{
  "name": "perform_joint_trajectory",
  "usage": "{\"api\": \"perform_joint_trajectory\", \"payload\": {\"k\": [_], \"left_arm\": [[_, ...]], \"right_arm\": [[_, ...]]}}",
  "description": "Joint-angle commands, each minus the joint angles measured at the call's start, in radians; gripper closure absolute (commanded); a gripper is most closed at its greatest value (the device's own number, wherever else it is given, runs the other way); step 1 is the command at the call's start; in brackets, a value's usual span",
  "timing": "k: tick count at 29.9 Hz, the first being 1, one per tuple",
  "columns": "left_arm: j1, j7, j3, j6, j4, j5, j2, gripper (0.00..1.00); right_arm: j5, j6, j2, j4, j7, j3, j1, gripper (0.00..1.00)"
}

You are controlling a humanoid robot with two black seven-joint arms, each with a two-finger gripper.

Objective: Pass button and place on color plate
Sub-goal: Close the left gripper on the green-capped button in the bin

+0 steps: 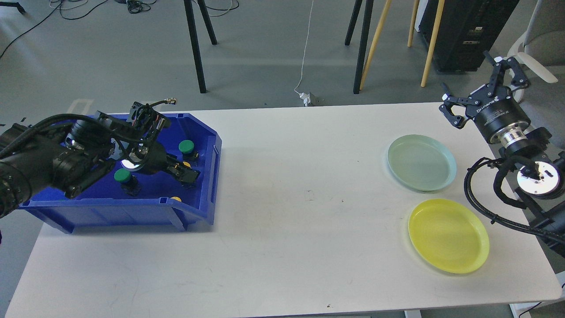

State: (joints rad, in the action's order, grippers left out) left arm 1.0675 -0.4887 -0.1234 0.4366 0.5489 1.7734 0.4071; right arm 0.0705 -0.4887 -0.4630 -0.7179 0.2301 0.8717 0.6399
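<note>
My left gripper (186, 173) is down inside the blue bin (207, 198), right over a yellow button (187, 164) of which only a sliver shows. Its dark fingers merge with the button's black base, so I cannot tell whether they grip it. Two green buttons (186, 145) (122, 176) and another yellow button (175, 199) also lie in the bin. The pale green plate (421, 162) and the yellow plate (448, 235) sit at the table's right. My right gripper (481, 86) is open and empty, raised beyond the far right corner.
The white table (300, 198) spans the view between bin and plates. Chair and easel legs (363, 44) stand on the floor behind the table, and a black cabinet (468, 31) is at the back right.
</note>
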Motion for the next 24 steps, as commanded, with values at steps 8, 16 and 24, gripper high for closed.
{"api": "perform_joint_trajectory", "payload": {"k": [8, 16, 24], "left_arm": [[0.000, 0.000, -0.004, -0.009, -0.014, 0.000, -0.005, 0.25], [0.000, 0.000, 0.001, -0.015, -0.011, 0.001, -0.001, 0.42], [0.003, 0.000, -0.010, -0.013, -0.004, 0.008, 0.007, 0.88]], "right_arm": [[0.000, 0.000, 0.000, -0.001, 0.000, 0.001, -0.005, 0.01], [0.000, 0.000, 0.000, 0.000, 0.000, 0.001, -0.009, 0.01], [0.000, 0.000, 0.000, -0.001, 0.000, 0.010, -0.016, 0.01]]}}
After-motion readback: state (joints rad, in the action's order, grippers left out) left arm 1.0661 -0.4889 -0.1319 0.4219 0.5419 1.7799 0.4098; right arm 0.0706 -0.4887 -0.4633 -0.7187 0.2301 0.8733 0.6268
